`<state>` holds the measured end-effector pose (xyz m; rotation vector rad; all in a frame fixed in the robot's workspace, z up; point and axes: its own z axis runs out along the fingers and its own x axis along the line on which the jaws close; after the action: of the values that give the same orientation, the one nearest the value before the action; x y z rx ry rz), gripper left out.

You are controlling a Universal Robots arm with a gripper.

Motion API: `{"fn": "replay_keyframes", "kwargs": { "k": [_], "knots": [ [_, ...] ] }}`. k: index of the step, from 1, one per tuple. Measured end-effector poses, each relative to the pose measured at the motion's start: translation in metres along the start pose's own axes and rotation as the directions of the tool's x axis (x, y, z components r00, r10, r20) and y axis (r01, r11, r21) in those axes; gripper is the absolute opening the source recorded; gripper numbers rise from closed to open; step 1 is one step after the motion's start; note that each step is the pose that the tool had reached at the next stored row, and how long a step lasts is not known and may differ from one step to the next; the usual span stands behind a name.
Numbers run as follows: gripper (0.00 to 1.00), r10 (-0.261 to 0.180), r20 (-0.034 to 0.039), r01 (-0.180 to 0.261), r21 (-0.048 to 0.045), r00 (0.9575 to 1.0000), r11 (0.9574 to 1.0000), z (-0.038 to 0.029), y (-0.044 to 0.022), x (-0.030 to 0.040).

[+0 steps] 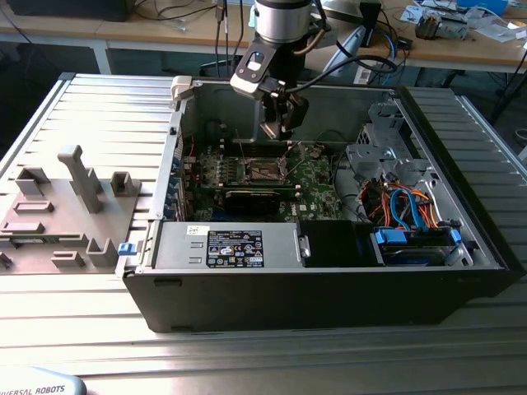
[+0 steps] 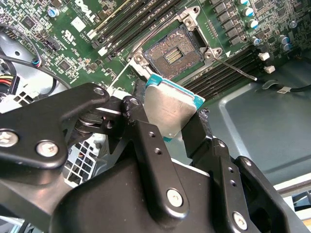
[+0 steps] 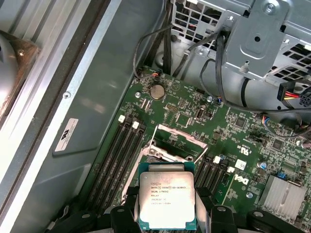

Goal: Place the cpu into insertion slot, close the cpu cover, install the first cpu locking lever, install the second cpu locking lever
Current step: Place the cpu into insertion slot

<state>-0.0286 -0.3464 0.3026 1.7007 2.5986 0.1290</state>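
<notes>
The gripper [image 2: 170, 115] was clamped on the chip [image 2: 171, 104]. Its two black fingers [image 2: 146, 131] pressed on opposite edges, and the jaws stood no wider apart than the chip itself. In both wrist views the chip [image 3: 166, 196] was carried clear of the circuit board [image 3: 243, 141], touching nothing but the fingers.

In the exterior view the gripper [image 1: 280, 127] hung at twelve o'clock from the socket [image 1: 262, 171], above it and apart from it. In the second wrist view the socket [image 2: 175, 52] lay uncovered with its dark contact field exposed, and a thin wire lever [image 2: 240, 69] stood just beside it.

The board sat inside an open computer case [image 1: 329, 284]. From the socket, a black box [image 1: 235, 245] lay at six o'clock, and a drive bay with blue and orange cables [image 1: 408, 206] lay at four o'clock. The case rested on a ribbed metal table [image 1: 247, 354]. A grey parts holder [image 1: 70, 206] lay outside the case at nine o'clock.
</notes>
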Motion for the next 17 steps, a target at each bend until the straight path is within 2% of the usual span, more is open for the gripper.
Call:
{"fn": "replay_keyframes", "kwargs": {
  "k": [17],
  "knots": [
    [0.54, 0.009, 0.0007, -0.009, -0.0001, 1.0, 1.0, 0.0012, -0.0001, 0.0]
  ]
}}
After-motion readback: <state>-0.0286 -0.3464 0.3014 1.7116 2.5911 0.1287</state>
